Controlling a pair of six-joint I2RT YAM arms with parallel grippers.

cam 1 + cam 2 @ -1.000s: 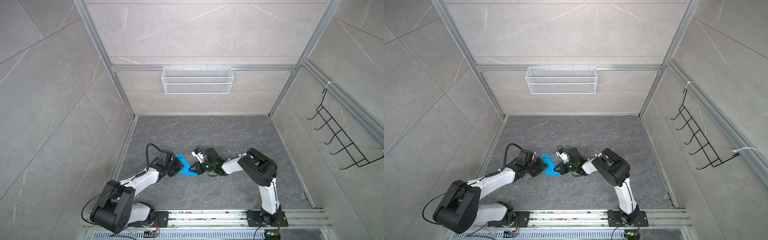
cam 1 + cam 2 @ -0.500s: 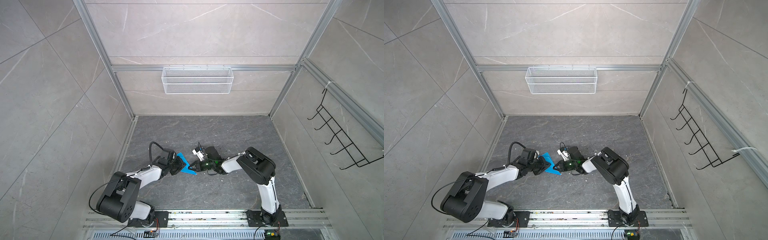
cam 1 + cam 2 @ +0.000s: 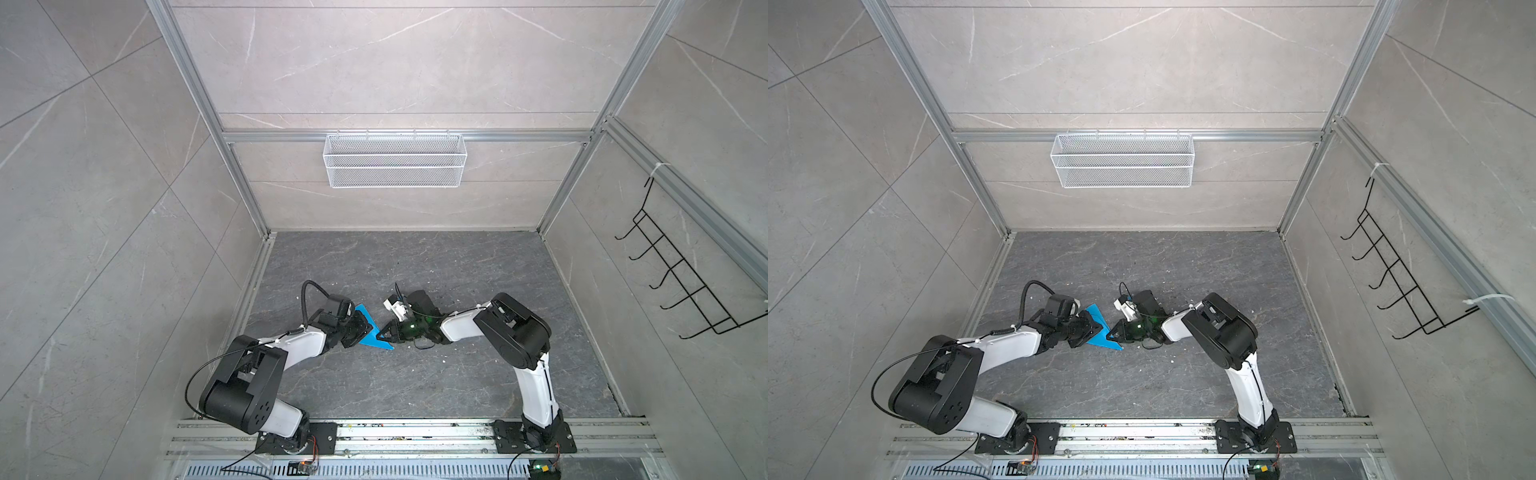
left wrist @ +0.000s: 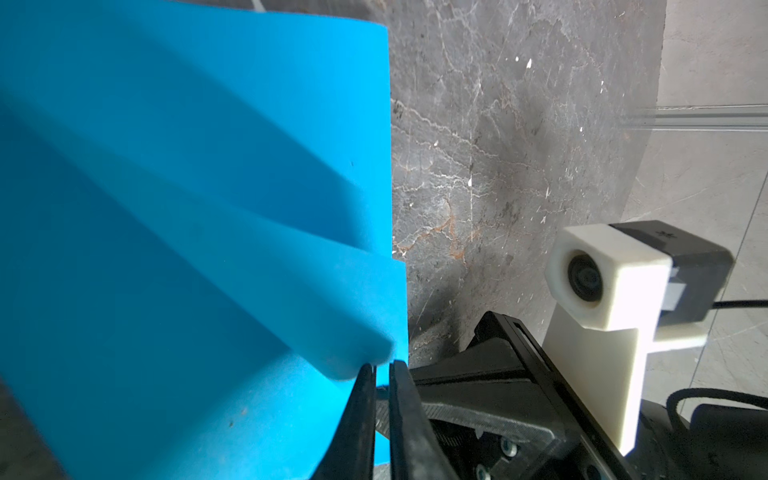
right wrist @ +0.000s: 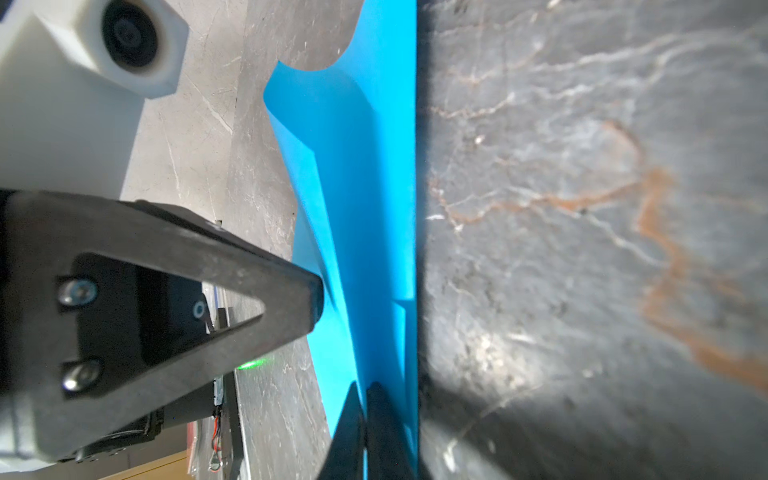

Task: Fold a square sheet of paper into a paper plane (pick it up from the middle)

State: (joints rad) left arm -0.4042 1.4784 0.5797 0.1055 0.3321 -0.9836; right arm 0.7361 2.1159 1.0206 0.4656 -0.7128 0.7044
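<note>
Both clamped tight on folded paper: left hand one edge, right hand opposite edge.

Plain bright blue paper stands out on a dark grey stone-patterned worktop with pale veins and, in the right wrist view, a rust-orange streak. The walls are pale grey tile with thin white veins; the wire basket is white and the hook rack black. The left arm and right arm are white with black joints, and a small green light glows on the right one.
</note>
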